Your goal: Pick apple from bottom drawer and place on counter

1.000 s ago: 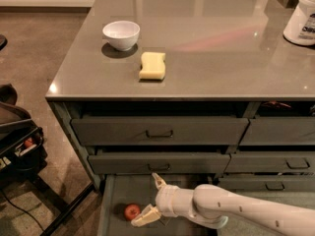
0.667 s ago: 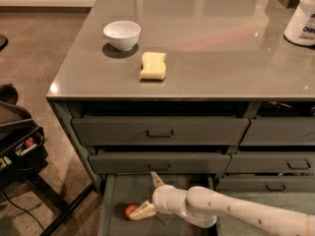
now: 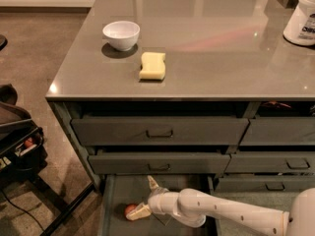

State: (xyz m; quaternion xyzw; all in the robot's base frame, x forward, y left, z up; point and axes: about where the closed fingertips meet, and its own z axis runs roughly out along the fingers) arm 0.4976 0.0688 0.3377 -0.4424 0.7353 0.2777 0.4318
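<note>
- Far left, a dark piece of equipment (image 3: 17, 136) sits on a black frame on the brown floor (image 3: 44, 53), well apart from the cabinet.
- On the counter (image 3: 211, 58), a white bowl (image 3: 121, 34) stands near the left front corner, and a pale yellow sponge (image 3: 152, 65) lies just to its right (the two are close but not touching).
- Below the worktop, the bottom drawer (image 3: 127, 188) is pulled out, its grey floor exposed. The two closed drawer fronts (image 3: 160, 131) above it show rectangular pull handles.
- The apple (image 3: 129, 209), small and red, rests on the drawer floor toward the left side, near the front.
- The gripper (image 3: 140, 196) is down inside the drawer, right beside the fruit. Its two fingers (image 3: 151, 182) are spread wide, one angled toward the back of the drawer and the other lying low with its tip at the apple. Whether that tip actually touches the fruit cannot be told from here, and nothing is clasped between them.
- The white arm (image 3: 231, 213) runs off to the right, low across the drawer.
- At the far right edge of the counter stands a white container (image 3: 300, 16) with a dark label.
</note>
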